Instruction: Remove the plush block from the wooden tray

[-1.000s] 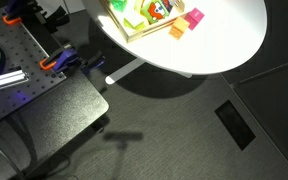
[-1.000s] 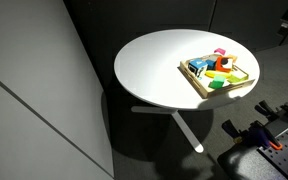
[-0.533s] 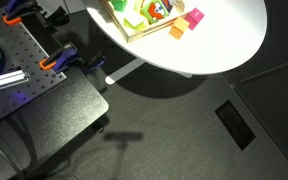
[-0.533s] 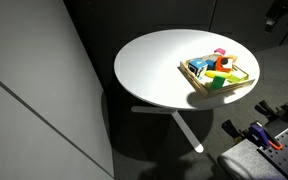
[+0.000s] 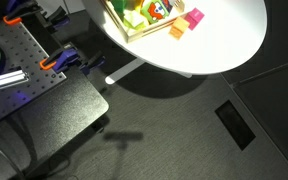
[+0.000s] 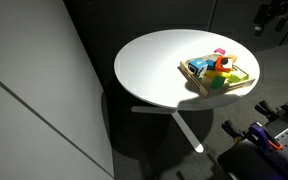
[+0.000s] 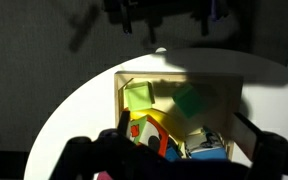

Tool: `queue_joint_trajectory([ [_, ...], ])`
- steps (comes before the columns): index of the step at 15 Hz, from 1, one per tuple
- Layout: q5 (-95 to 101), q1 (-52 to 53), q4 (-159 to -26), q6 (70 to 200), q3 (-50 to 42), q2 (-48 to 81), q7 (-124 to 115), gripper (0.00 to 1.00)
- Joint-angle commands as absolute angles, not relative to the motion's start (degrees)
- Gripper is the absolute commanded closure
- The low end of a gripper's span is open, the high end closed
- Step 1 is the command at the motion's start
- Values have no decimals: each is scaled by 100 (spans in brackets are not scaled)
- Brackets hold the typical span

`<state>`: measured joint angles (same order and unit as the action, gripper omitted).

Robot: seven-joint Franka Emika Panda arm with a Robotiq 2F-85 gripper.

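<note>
The wooden tray sits on the round white table and also shows in an exterior view and in the wrist view. The plush block is red-orange with white patches. It lies in the tray among other blocks and shows in both exterior views. My gripper is open and empty, well above the tray. In an exterior view the gripper hangs high beyond the table's far edge.
The tray also holds two green blocks, a blue block and a yellow piece. A pink block and an orange block lie on the white table outside the tray. The floor is dark, and a mount with clamps stands beside the table.
The gripper has moved leftward toward the table in the exterior view. The blocks and tray have not moved.
</note>
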<state>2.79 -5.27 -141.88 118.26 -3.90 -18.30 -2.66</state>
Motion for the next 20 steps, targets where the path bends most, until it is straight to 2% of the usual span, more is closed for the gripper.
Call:
queue_joint_trajectory([
  [1,300,-530,-13838,11966,-552,-1388,299,0],
  [14,275,-588,-13746,12194,-642,-1088,315,0],
  [20,245,-714,-13751,13288,-811,-611,431,0],
])
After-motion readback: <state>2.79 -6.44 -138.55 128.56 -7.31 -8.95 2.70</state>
